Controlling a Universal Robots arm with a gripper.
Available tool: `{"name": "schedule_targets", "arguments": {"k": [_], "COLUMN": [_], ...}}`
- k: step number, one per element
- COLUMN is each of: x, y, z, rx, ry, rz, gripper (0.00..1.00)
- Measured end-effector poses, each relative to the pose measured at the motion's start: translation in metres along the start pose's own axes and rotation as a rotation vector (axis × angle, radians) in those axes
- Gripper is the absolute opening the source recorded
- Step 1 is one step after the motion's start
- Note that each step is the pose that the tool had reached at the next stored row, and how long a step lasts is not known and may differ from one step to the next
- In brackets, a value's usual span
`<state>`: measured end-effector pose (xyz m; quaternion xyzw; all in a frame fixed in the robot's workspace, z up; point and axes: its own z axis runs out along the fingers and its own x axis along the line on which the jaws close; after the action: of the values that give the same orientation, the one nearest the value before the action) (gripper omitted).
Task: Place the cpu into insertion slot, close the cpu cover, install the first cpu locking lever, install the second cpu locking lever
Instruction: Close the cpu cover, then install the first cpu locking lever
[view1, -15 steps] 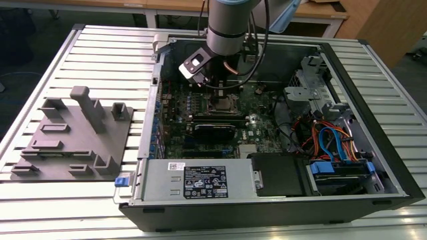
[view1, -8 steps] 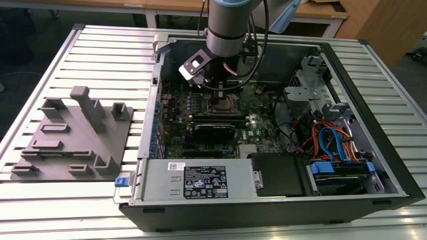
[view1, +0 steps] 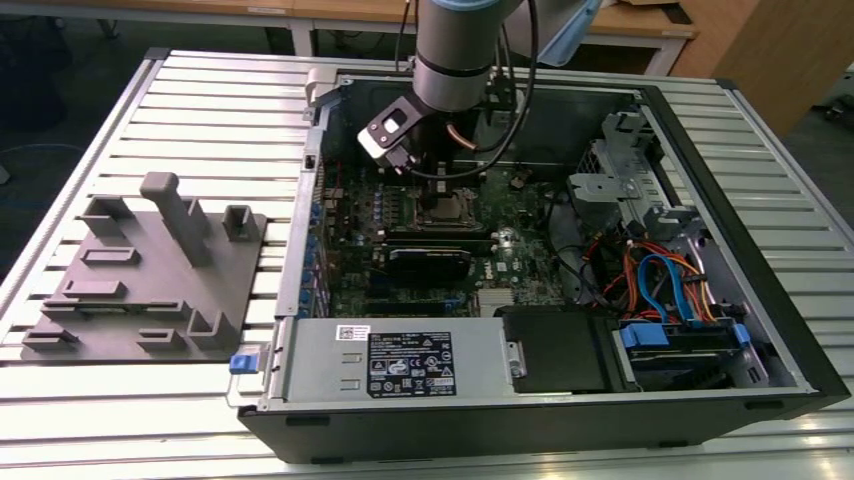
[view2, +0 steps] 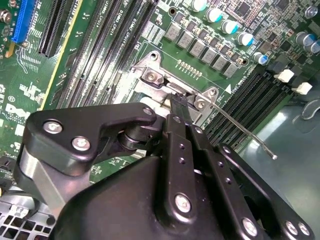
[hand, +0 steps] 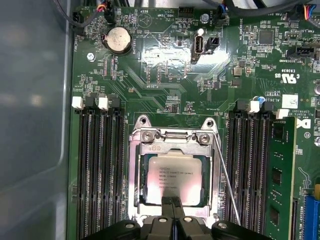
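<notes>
Note pincer (hand: 173, 204) low over the motherboard (hand: 165, 75), closed together with nothing visible between its tips, resting on the edge of the cpu cover (hand: 138, 170). Likely pressing there to hold the cover flat; reads as the cover-closing step.

Find cpu (hand: 172, 175) seated in the insertion slot (hand: 131, 150), framed by the cover's square cut-out. Looks flat and square, silver-grey top, faint print, glare across it.

Note thin wire locking lever (hand: 227, 185) just beside the slot, angled up off the board in the second wrist view, seemingly not latched.

In the exterior view, locate open computer case (view1: 534, 435) on slatted table (view1: 134, 120).
</notes>
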<state>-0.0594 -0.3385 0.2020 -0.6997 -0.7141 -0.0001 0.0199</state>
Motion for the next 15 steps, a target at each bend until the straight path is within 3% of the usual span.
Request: {"name": "schedule_targets", "arguments": {"k": [3,8,15], "x": [-0.0001,-0.0004,-0.0004], "y": [0.0021,0.0138,0.0160], "z": [-0.0002,-0.0005,-0.0005], "rx": [0.0002,0.0002,0.0001], "ry": [-0.0002,-0.0003,-0.0002], "rz": [0.000,0.000,0.000], "gripper": [0.10,0.10,0.10]}}
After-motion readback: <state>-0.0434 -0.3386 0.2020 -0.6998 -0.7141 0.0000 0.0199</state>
